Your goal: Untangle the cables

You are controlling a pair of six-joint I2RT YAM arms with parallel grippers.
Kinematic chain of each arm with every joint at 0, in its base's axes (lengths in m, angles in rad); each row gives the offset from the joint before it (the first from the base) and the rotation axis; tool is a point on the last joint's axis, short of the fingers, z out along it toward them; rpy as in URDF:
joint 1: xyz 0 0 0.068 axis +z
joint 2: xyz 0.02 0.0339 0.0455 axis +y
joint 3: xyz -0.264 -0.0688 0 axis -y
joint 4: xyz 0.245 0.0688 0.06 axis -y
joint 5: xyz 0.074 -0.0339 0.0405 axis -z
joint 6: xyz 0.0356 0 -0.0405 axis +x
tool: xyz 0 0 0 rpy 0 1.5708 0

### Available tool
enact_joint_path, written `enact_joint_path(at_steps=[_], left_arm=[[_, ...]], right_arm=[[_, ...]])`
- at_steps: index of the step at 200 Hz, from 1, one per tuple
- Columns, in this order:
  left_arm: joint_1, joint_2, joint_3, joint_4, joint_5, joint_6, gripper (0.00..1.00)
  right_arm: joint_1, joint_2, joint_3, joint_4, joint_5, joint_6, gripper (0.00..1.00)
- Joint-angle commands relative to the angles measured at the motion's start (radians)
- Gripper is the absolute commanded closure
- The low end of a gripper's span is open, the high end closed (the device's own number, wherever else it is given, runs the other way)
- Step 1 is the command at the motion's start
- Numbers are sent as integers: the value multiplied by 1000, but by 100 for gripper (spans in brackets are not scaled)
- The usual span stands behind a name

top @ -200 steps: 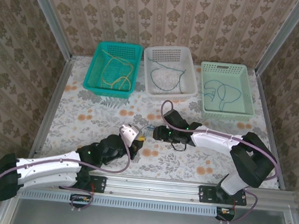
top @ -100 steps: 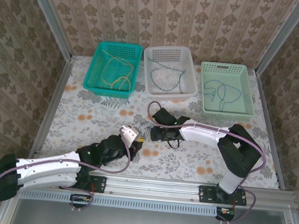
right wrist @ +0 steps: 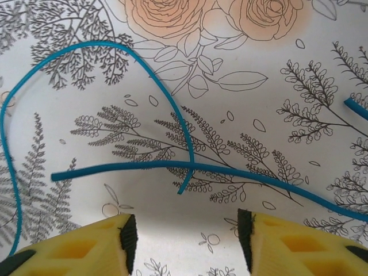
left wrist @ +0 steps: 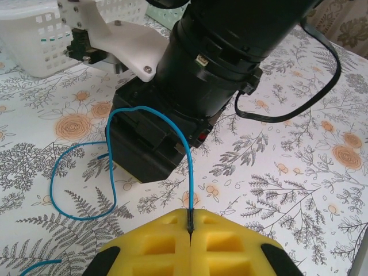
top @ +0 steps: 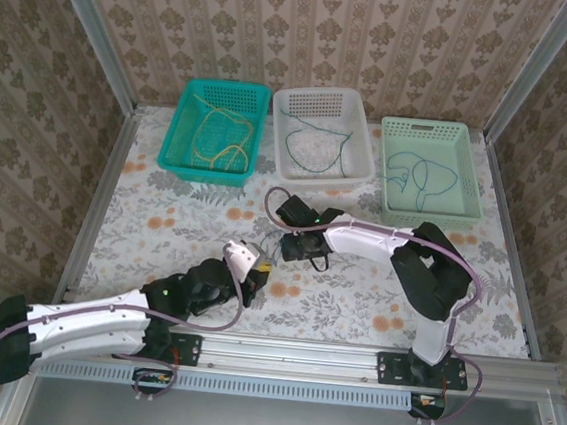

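Note:
A thin blue cable (left wrist: 189, 167) rises from between the yellow fingers of my left gripper (left wrist: 190, 227), which is shut on it. The cable arcs over the black body of my right gripper (left wrist: 150, 142) and loops down onto the table at the left. In the right wrist view two blue cable strands (right wrist: 147, 165) cross on the floral cloth, one loose end lying just ahead of my right gripper (right wrist: 187, 234). That gripper stands open above them, touching nothing. From above, the left gripper (top: 256, 267) and right gripper (top: 288, 243) nearly meet at mid-table.
Three baskets line the back: a teal basket (top: 207, 173) holding yellow cables (top: 218, 138), a white basket (top: 323, 179) holding a green cable (top: 310, 141), and a pale green basket (top: 429, 220) holding a dark blue cable (top: 422, 181). Walls enclose the table on both sides.
My right arm has swung left, bringing its gripper close to the left gripper and over the blue cable. Its jaws narrowed slightly. The left gripper has stayed shut on the cable.

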Motion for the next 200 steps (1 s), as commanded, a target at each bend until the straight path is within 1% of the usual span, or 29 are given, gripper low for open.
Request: enact_joint_path(at_steps=[1,9,15,54,62,72,88,92,105,129,160,184,200], left_arm=[[-1,-29,-11,6,-3,-16,94],[-1,-36,-9,-2,-12,-15,94],[-1,-41,-7,-13,-21,-16,94],[2,-60,84,-156,-131,11,94],[5,-57,111,-191,-166,8,94],[6,-55,140,-236,-222,-3,95],[19,-58,165,-266,-267,-7,95],[23,-57,167,-272,-268,-6,95],[36,-52,171,-277,-271,-10,95],[62,-29,160,-253,-236,-20,94],[76,0,161,-231,-201,-16,94],[81,8,160,-221,-181,-13,94],[86,14,157,-219,-174,-21,94]], right_arm=[[3,37,37,-72,41,-18,56],[2,40,41,-80,39,-18,60],[3,37,43,-80,39,-18,60],[-1,-25,23,-63,32,-6,53],[-4,-37,20,-63,28,0,50],[-13,-58,16,-63,19,16,42],[-30,-109,-15,-63,6,43,37],[-33,-127,-26,-34,6,48,36],[-44,-183,-60,-16,18,54,36],[-65,-252,-81,-50,59,9,35],[-133,-255,-84,-168,148,-87,34],[-195,-258,-119,-175,143,-147,34],[-205,-253,-129,-160,139,-200,34]])
